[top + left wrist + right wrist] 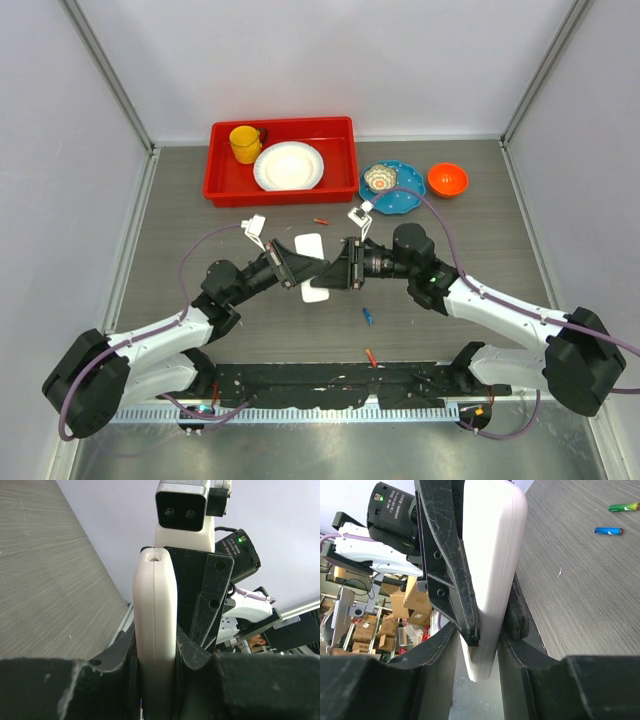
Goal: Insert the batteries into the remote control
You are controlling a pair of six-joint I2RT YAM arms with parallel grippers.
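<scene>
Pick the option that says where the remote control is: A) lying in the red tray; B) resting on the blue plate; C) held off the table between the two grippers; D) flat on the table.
C: the left gripper clamps the remote control, and the right gripper straddles it too.

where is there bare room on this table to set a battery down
Bare grey table left of centre, between the red plastic tray and the left arm; another patch on the right, between the orange bowl and the right arm. Crowded: the back edge with tray, blue plate and bowl, and the middle, where the arms meet at the white remote control.
</scene>
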